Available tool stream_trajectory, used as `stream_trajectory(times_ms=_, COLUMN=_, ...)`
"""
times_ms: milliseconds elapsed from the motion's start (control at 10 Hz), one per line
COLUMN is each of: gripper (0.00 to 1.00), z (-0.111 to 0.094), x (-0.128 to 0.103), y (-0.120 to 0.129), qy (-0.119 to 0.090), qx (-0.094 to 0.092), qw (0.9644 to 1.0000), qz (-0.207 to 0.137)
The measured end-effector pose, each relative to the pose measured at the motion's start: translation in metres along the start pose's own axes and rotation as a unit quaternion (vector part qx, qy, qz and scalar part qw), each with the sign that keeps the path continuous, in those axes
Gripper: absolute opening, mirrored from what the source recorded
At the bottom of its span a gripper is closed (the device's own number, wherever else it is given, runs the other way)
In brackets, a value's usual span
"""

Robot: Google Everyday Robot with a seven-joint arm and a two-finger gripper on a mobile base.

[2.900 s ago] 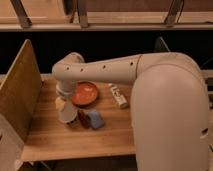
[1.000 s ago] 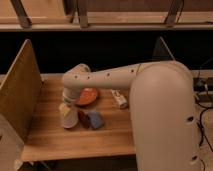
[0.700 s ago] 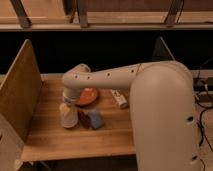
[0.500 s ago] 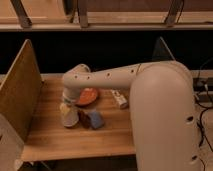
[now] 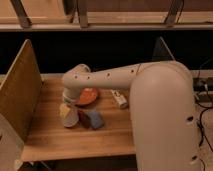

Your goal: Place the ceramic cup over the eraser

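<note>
Wooden counter (image 5: 75, 142) with side panels, viewed past the robot's arm (image 5: 107, 80). Claw (image 5: 68, 102) sits low at the left, whether wide or narrow cannot be told. It hangs above the table, beside the light-blue block (image 5: 95, 120) and orange bowl (image 5: 87, 96).

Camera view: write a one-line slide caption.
Gripper lowered beside the light-blue block and orange bowl.

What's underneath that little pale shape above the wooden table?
The pale shape is the end effector itself, above the wooden table. Only bare wood shows around it; anything beneath is covered. A blue block sits beside it.
</note>
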Motion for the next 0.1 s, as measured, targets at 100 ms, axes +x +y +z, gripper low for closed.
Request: stream_trajectory(times_ms=100, gripper=0.80, z=-0.0001, x=0.0001, y=-0.0001, qy=0.000, qx=0.000, qw=1.0000, qz=0.000)
